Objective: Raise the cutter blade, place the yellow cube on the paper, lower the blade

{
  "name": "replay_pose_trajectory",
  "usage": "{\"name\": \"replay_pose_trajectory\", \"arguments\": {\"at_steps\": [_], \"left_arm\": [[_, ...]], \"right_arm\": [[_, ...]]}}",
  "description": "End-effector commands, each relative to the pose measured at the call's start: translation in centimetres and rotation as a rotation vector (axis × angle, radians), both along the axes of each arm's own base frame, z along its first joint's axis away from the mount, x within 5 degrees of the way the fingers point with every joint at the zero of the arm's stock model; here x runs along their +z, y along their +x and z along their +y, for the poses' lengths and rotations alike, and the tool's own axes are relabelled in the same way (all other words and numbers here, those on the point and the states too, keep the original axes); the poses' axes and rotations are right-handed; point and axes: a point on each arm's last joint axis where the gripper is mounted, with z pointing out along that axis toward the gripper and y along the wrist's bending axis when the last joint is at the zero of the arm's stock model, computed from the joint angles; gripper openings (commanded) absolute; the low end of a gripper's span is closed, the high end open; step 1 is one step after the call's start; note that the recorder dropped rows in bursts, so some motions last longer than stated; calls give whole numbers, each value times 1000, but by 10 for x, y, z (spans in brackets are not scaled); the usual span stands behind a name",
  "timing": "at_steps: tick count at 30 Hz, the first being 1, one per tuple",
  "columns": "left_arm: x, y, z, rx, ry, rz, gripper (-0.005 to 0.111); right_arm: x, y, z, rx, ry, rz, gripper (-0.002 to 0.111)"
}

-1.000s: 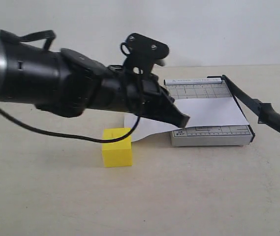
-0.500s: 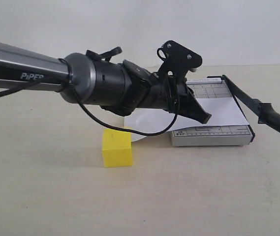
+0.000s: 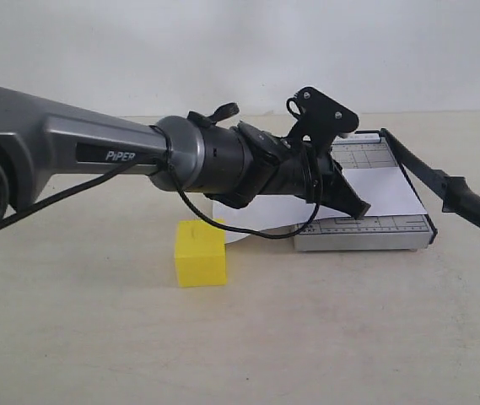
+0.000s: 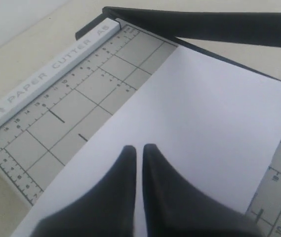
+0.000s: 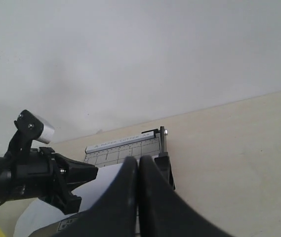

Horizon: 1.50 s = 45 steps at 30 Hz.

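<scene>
The yellow cube (image 3: 199, 253) sits on the table left of the grey trimmer (image 3: 362, 233). The white paper (image 3: 387, 190) lies across the trimmer board and hangs off its left side. The cutter blade (image 3: 429, 175) runs from the far hinge to its thick handle (image 3: 478, 213), angled a little up and off the board's right edge. My left gripper (image 3: 359, 209) reaches across over the paper; in the left wrist view it (image 4: 139, 148) is shut with nothing in it, just above the paper (image 4: 204, 113). My right gripper (image 5: 138, 163) is shut and empty, away from the trimmer (image 5: 123, 148).
The long grey and black left arm (image 3: 121, 156) spans the scene above the cube, with a cable looping below it. A pale wall stands behind the beige table (image 3: 324, 337).
The left arm has stretched further right and away, carrying its shut gripper from the paper's left end to above the board's middle. Cube, paper and blade have not moved.
</scene>
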Motion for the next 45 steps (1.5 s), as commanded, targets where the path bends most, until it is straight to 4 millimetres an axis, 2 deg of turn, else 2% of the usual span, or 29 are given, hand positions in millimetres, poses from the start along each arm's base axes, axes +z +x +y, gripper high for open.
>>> {"name": "replay_pose_trajectory", "arguments": {"at_steps": [1,15,28,36,45], "left_arm": [[-2,0,-6,-21,-5,1,4],[-19,-1,-12,-70,-4,50,4],[-37,-11,-43,-131,-15,47,4],[-40,-6,-41,-80,1,13,4],[-40,-9,-43,-104,-5,28,4]], "right_arm": [[1,0,0,1,4,-11,0],[1,0,0,1,4,-11,0],[1,0,0,1,4,-11,0],[1,0,0,0,11,-11,0],[1,0,0,0,11,-11,0]]}}
